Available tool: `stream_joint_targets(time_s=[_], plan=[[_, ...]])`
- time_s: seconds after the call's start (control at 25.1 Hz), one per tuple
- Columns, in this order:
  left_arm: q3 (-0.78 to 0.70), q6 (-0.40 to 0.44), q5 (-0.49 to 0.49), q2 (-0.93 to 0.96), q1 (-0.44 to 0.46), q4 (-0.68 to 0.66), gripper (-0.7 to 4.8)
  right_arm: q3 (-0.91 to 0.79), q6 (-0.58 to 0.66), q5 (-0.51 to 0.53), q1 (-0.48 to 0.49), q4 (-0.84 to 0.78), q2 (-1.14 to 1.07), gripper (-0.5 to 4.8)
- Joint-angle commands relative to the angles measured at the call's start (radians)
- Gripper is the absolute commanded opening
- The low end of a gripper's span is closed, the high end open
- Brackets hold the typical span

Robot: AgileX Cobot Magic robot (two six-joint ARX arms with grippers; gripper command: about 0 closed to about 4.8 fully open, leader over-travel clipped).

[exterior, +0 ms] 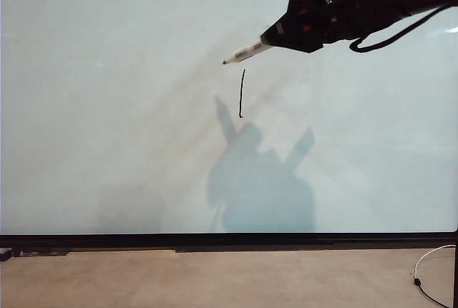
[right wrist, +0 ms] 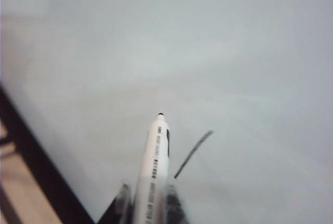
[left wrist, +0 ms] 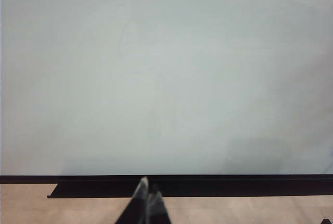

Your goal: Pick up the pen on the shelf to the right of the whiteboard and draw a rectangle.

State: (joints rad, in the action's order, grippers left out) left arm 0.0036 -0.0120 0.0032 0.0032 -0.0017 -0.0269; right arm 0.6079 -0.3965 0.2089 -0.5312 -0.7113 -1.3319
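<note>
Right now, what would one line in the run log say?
right gripper: jaws shut on pen, tip off whiteboard | drawn: one vertical stroke | left gripper: jaws shut, low by board's bottom edge

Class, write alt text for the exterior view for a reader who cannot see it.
The right gripper, reaching in from the upper right, holds the pen just above one short black vertical stroke on the whiteboard.

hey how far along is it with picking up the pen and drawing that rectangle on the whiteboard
Done: the right gripper is shut on the pen, and one vertical black stroke is on the whiteboard. In hand: the pen tip sits above and left of that stroke; contact is unclear. Left: the other three sides. The left gripper idles shut, low by the board's bottom edge.
</note>
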Motion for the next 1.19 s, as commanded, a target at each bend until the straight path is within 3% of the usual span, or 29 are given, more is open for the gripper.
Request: stream_joint_targets(time_s=[0.04,0.16,0.48,0.88,1.19], plan=[[0.003,0.004,0.000,0.000,0.000,0.006,-0.04,-0.036,0.116,-0.077,0.002,-0.128,0.007,-0.06],[0.003,0.004,0.000,0.000,0.000,0.006,-0.05,-0.069,0.180,-0.099,0.013,-0.206,0.005,-0.06],[0.003,0.004,0.000,0.000,0.000,0.006,-0.04,-0.045,0.198,0.165,0.144,-0.119,0.004,-0.06],[0.003,0.004,0.000,0.000,0.000,0.006,-0.04,-0.006,0.180,0.309,0.209,-0.031,-0.010,-0.06],[0.003,0.004,0.000,0.000,0.000,0.005,-0.04,0.045,0.167,0.297,0.212,0.019,-0.048,-0.06]])
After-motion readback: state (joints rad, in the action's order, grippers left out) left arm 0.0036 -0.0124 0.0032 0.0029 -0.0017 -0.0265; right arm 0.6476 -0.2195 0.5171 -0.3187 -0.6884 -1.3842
